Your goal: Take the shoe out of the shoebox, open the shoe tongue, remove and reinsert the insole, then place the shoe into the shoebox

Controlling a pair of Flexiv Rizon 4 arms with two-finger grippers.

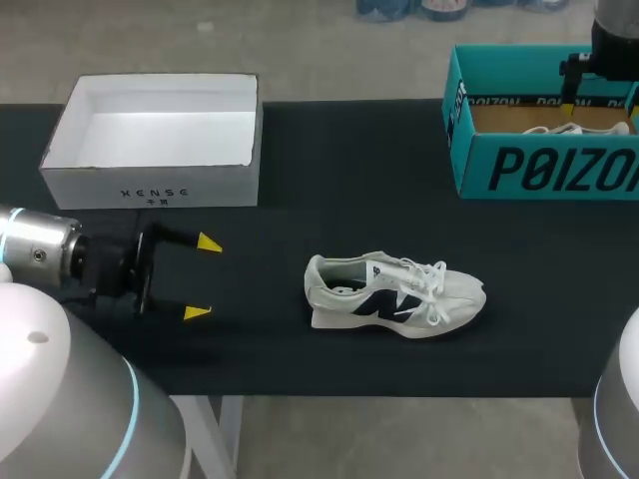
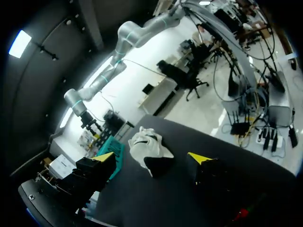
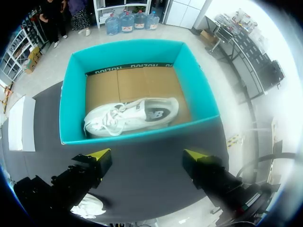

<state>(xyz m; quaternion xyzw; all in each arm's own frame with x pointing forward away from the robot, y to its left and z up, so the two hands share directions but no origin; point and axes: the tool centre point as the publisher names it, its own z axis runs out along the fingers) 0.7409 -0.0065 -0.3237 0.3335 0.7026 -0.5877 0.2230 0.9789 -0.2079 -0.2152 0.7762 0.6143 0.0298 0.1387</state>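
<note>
Black tabletop (image 1: 329, 190) bore a white, navy-logoed lace-up sneaker (image 1: 394, 295), the left gripper (image 1: 203, 277) spread wide well beside it, then an open white cardboard box (image 1: 155, 185) and a teal shoebox (image 1: 539, 165) holding another white sneaker (image 3: 130, 116) beneath the right gripper (image 3: 147, 157), also spread wide.

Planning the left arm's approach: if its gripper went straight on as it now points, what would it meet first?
Probably the white shoe on the table, heel end first: the open left gripper points at it with nothing between. Its height is unclear, so it might pass above.
</note>
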